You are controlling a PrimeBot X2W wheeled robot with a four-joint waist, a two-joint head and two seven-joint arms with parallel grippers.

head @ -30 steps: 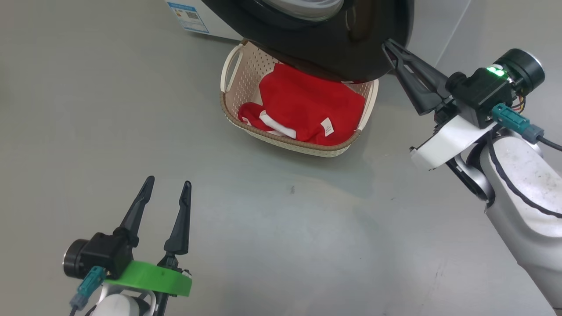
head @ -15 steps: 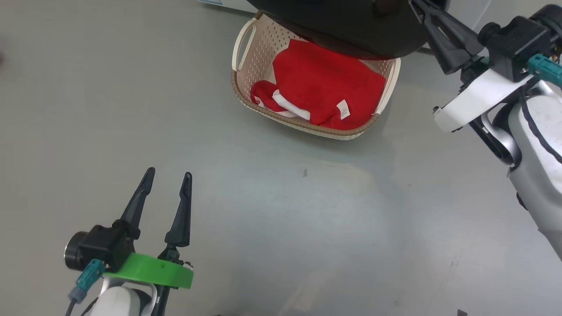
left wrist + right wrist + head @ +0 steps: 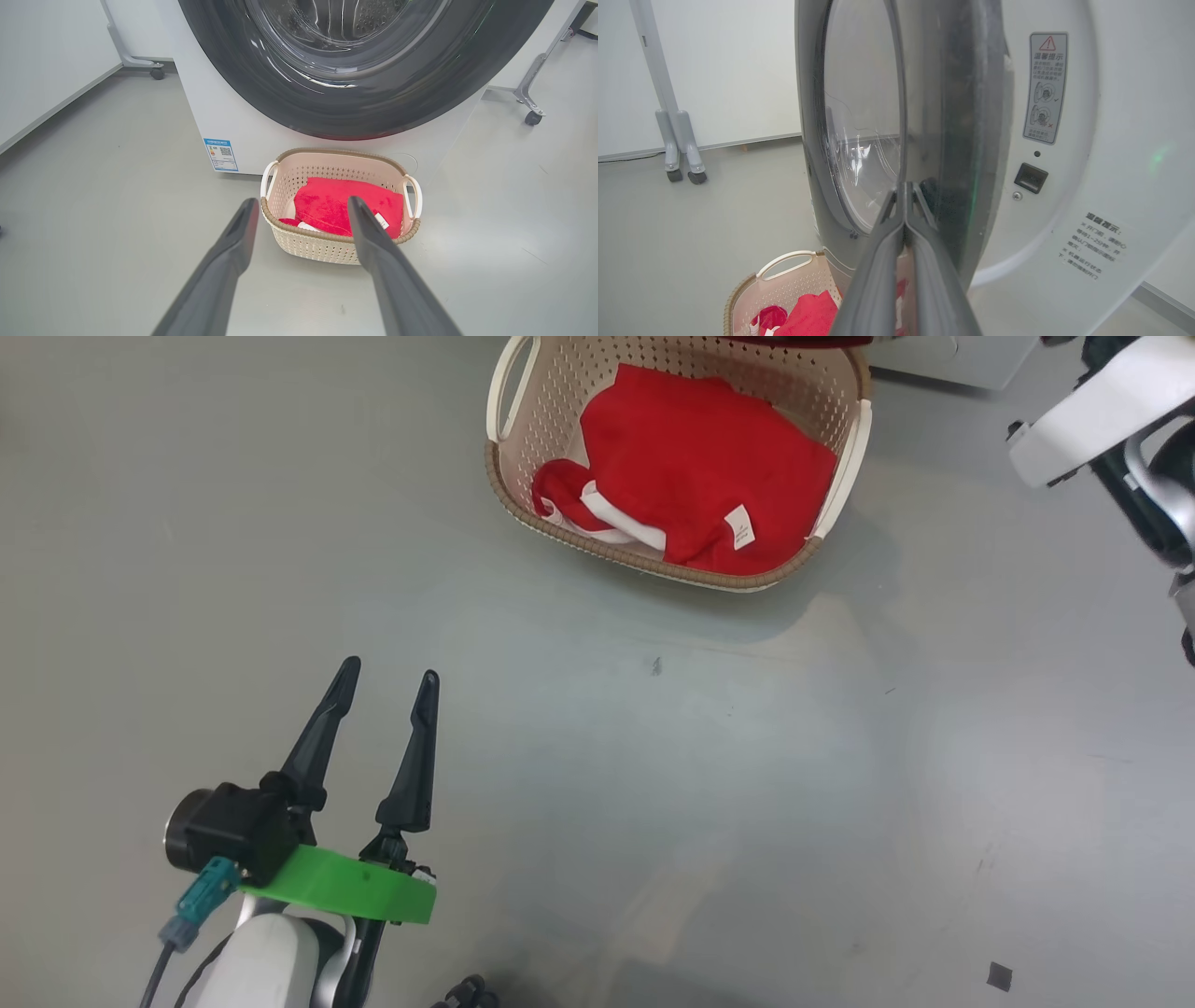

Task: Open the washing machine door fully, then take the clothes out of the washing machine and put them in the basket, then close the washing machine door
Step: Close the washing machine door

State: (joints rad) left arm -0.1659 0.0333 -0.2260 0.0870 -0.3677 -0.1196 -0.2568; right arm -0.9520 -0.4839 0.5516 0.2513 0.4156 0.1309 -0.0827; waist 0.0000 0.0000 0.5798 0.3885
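Door (image 3: 859,140) swung off basket (image 3: 308,245), edge-on, right hand (image 3: 905,185) pinched together at its rim, left hand (image 3: 389,670) spread, empty

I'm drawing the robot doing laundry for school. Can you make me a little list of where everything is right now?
basket: on the floor, in front of the washing machine
clothes: red bundle, inside the basket
washing machine door: ajar, not yet closed
left gripper: open, empty, above the floor
right gripper: shut, fingertips at the door's edge
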